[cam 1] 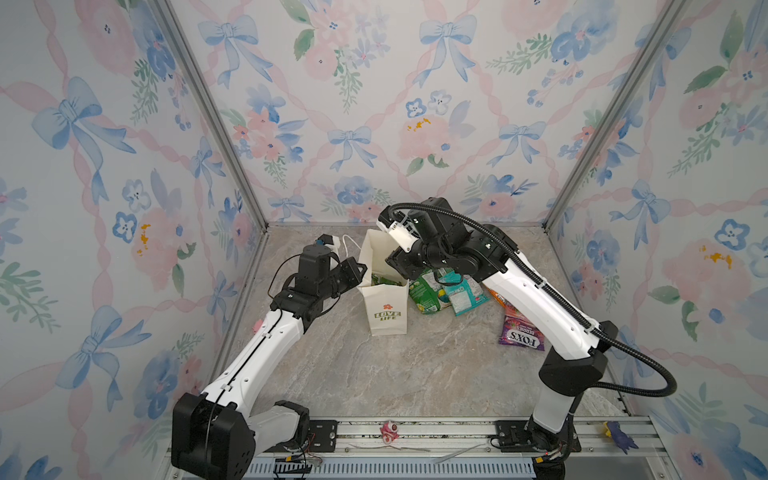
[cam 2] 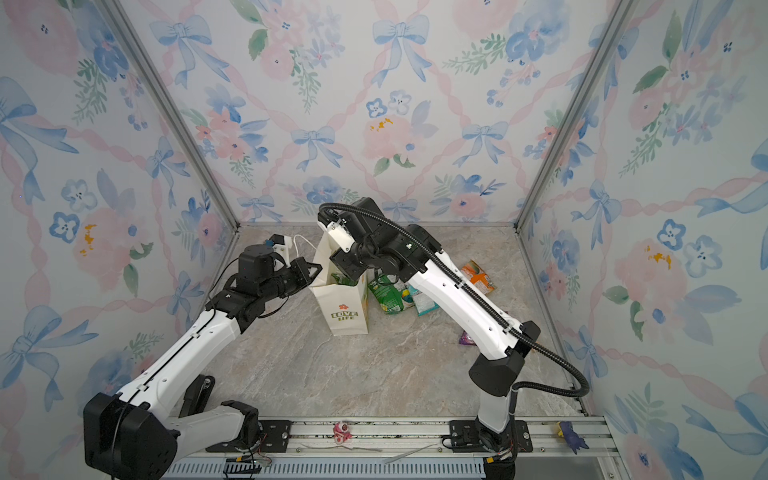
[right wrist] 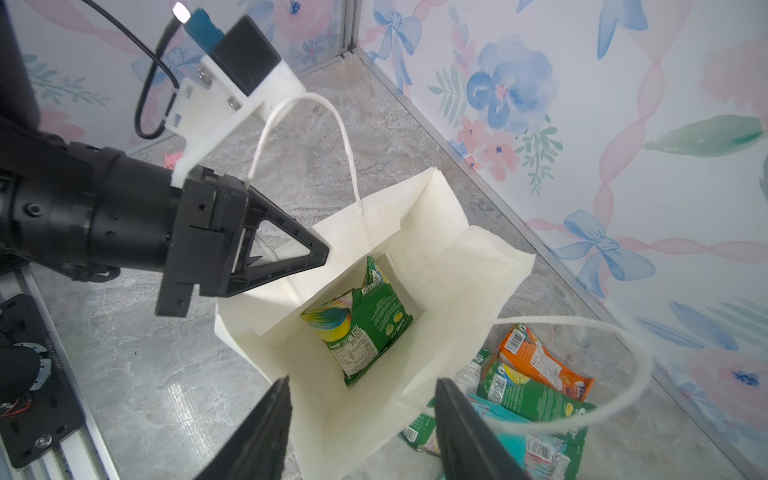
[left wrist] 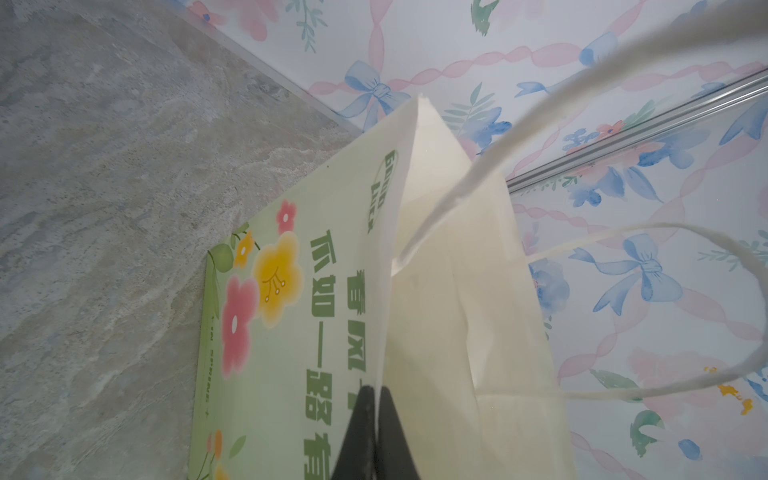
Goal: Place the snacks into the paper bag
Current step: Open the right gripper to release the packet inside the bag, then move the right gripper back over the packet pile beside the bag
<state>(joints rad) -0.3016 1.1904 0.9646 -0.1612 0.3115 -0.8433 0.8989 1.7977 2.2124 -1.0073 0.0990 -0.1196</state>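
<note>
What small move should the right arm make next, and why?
Probably lift the right gripper clear of the paper bag and swing it toward the loose snacks beside it. Its jaws stand open above the bag mouth, one green packet already lies inside, and the left gripper is pinching the bag's rim, holding it open.

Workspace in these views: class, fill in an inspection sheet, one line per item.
Surface: grey marbled table, bare at front.
Job's things: paper bag upright, open, one snack inside; green packet, teal packet, orange packet, purple packet lie beside it.
Clutter: pink figure and purple thing on front rail.
Grippers: left gripper shut on bag's rim; right gripper open above bag's mouth.
Cables: black ribbed hose along right arm; thin black wire at left wrist.
Surroundings: floral wallpaper walls.
</note>
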